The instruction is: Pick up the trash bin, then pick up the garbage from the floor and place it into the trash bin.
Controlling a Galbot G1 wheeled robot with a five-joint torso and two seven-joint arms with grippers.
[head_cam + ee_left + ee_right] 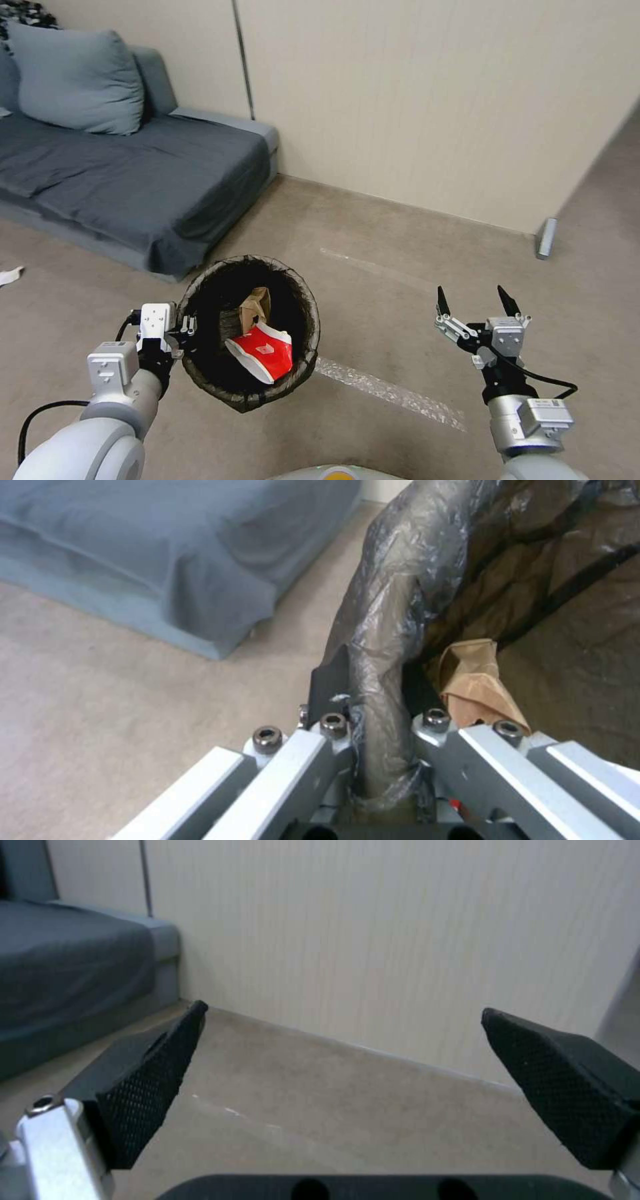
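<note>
1. Head view: left gripper (187, 328) clamped on trash bin (248, 332) rim, bin held beside sofa (133, 180); red carton (261, 351) inside. White scrap (10, 275) remains on floor.
2. Left wrist view: jaws pinch bagged rim (380, 680); brown paper bag (477, 680) inside.
3. Right wrist view: right gripper (340, 1090) spread, empty. Judgement: collecting phase; next needs approaching remaining litter.

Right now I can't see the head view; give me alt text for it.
The left end effector grips the rim of the trash bin, which holds a red-and-white carton and a brown paper bag. The right end effector is open and empty over bare floor.
</note>
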